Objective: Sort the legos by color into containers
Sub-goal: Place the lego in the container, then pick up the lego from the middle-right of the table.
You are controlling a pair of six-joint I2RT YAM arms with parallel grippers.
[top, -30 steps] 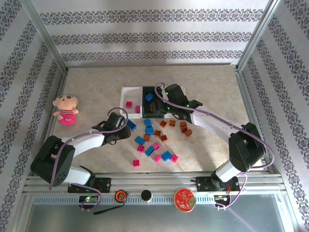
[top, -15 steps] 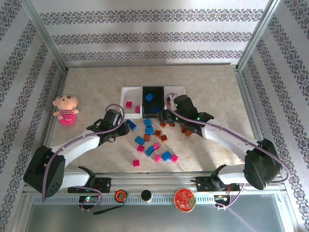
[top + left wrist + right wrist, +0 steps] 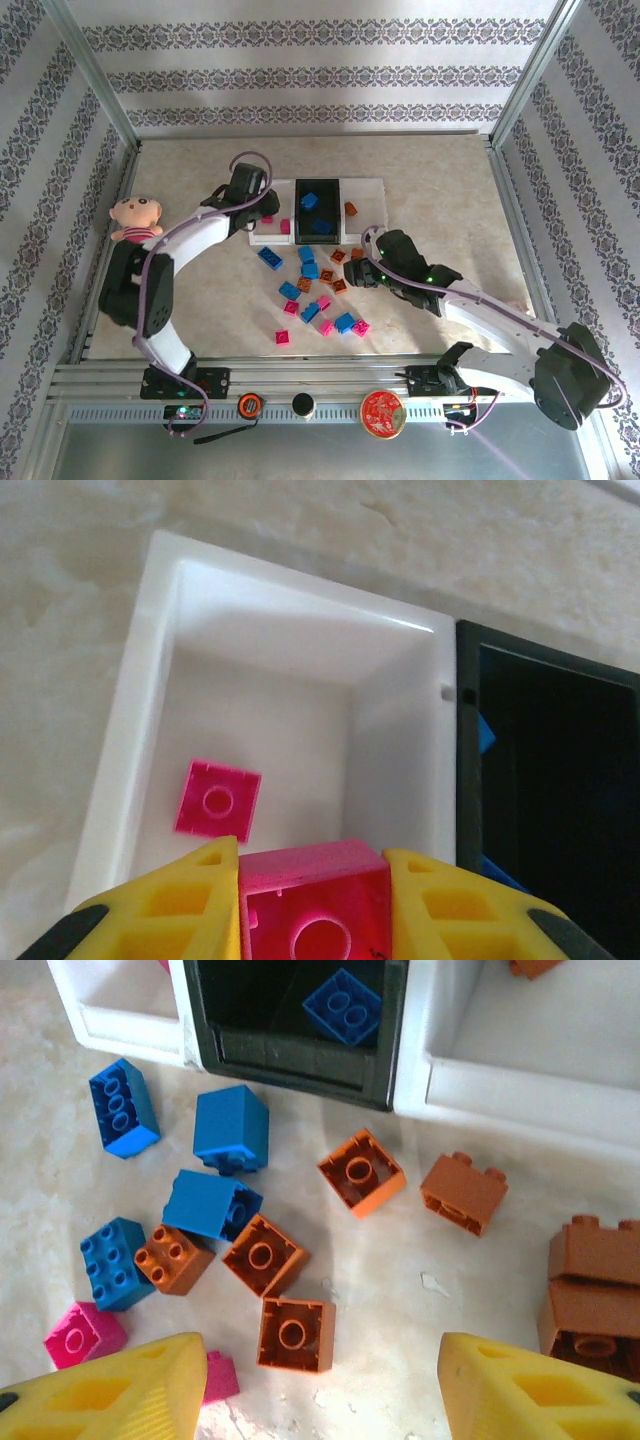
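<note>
With left gripper (image 3: 312, 872) clamped on a pink lego (image 3: 318, 920), hovered over near end of the left white tray (image 3: 128, 730); second pink lego (image 3: 217, 799) lay flat just ahead. Held right gripper (image 3: 318, 1355) apart above orange legos (image 3: 292, 1333) on the table (image 3: 400, 1260).

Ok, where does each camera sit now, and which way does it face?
Top external: above and behind the arms, looking down on the table; both arms show, left gripper at the left white tray, right gripper over loose bricks.
Left wrist: looks down into that tray; its yellow fingers clamp a pink brick.
Right wrist: looks down at loose bricks; its open yellow fingers show.
Shared: black tray, in all three.
</note>
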